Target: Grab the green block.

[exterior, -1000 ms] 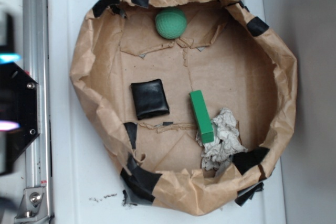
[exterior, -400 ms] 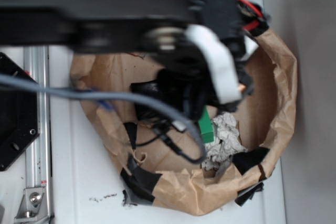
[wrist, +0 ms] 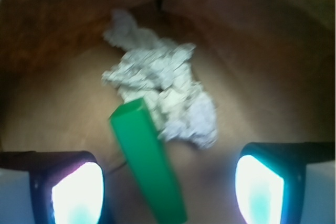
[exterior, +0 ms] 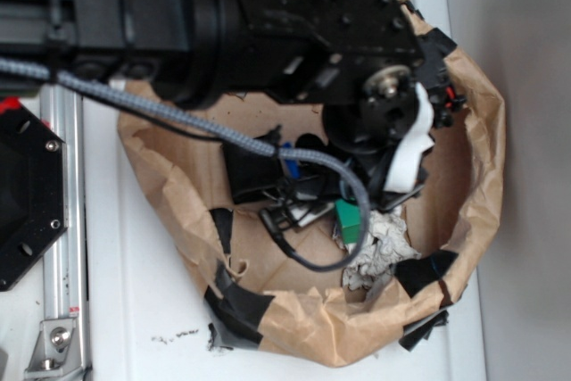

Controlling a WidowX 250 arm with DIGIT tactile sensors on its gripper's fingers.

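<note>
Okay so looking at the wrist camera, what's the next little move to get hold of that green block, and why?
Probably nudge the tool slightly left and turn it to match the bar, then lower. The green block lies between the open pads but nearer the left one and slanted across the gap, with its far end against the crumpled paper. Centring first should keep a pad from landing on it.

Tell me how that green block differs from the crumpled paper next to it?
The green block is one bright, even colour; the crumpled paper is mottled grey-white. The block has flat faces and straight edges, while the paper is an irregular, wrinkled wad. The block is long and narrow; the paper spreads wide and lumpy. Both lie on the brown paper floor, one end of the block against the wad, ahead of the open hand.
</note>
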